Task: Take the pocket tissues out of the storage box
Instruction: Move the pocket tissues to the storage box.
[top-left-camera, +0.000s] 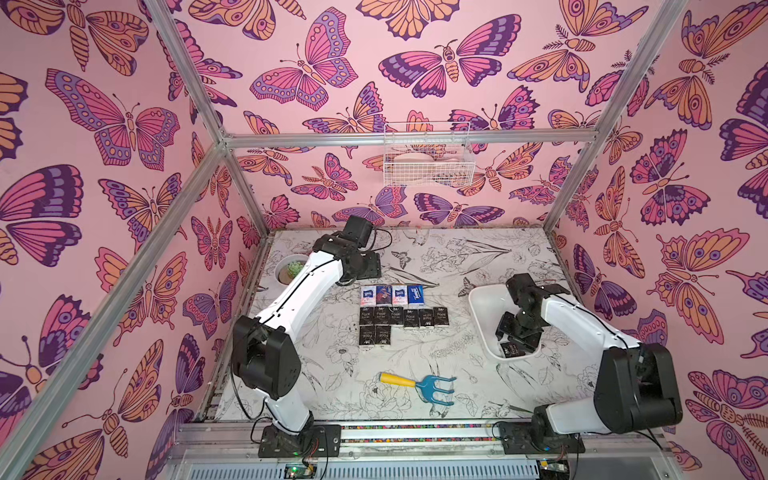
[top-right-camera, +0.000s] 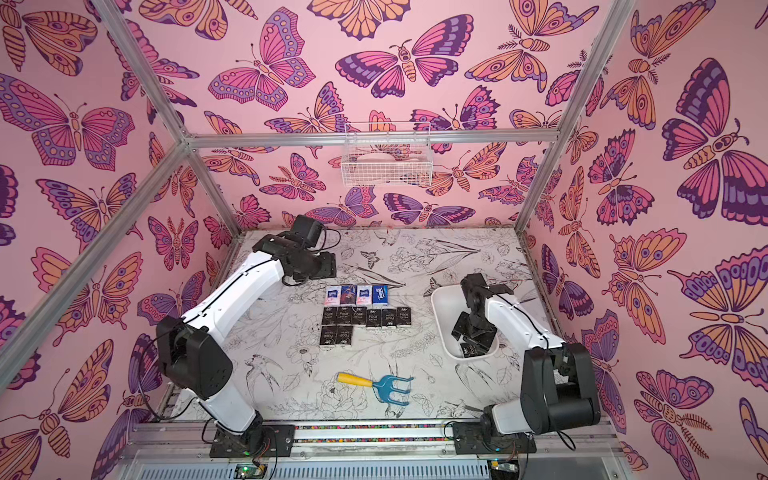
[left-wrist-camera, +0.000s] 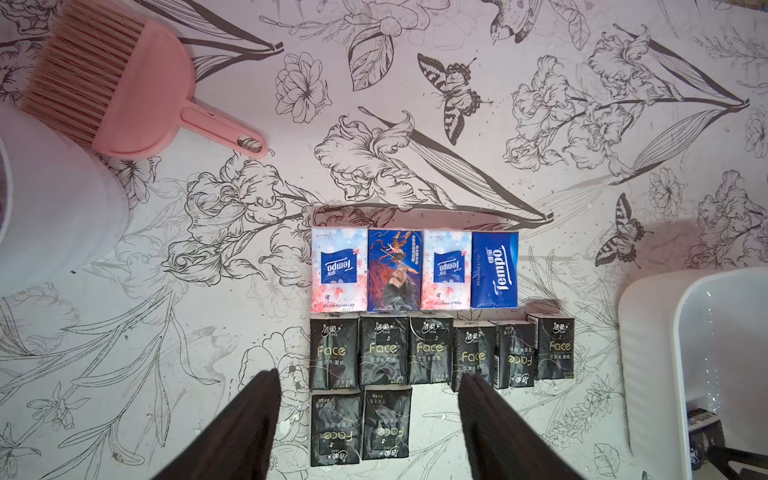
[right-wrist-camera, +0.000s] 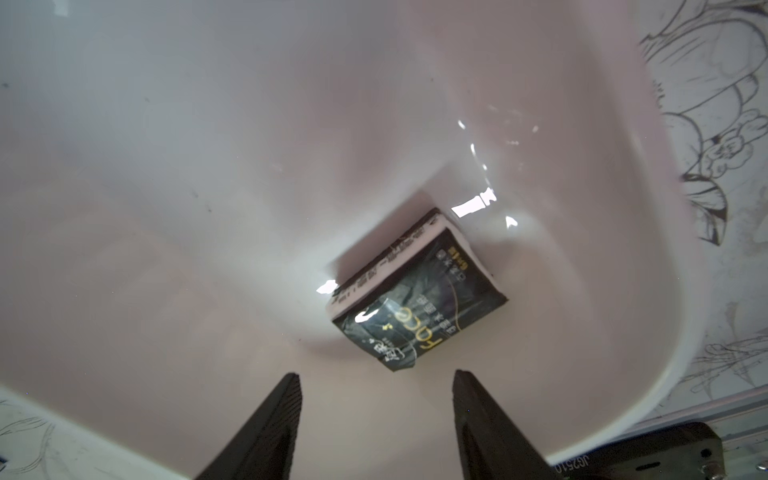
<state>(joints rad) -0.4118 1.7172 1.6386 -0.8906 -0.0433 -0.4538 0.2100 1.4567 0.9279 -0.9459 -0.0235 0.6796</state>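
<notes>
In the near corner of the storage box (right-wrist-camera: 208, 166), the only tissue packet (right-wrist-camera: 415, 291) seen inside lies printed face up by the curved wall. Its long axis is skewed to the gap of the right claw (right-wrist-camera: 376, 374), which hangs above it, spread and empty. This looks like the final pick, and the wrist likely needs turning to straddle the packet's narrow width before descending. The other packets (left-wrist-camera: 382, 351) sit in rows on the worktop (left-wrist-camera: 166, 332) under the left claw (left-wrist-camera: 368, 374), also spread and empty.

My right gripper (top-right-camera: 471, 338) hangs in the box (top-right-camera: 444, 316) above one black packet (top-right-camera: 467, 352). The other packets (top-right-camera: 358, 316) lie in rows on the table (top-right-camera: 270, 374).
</notes>
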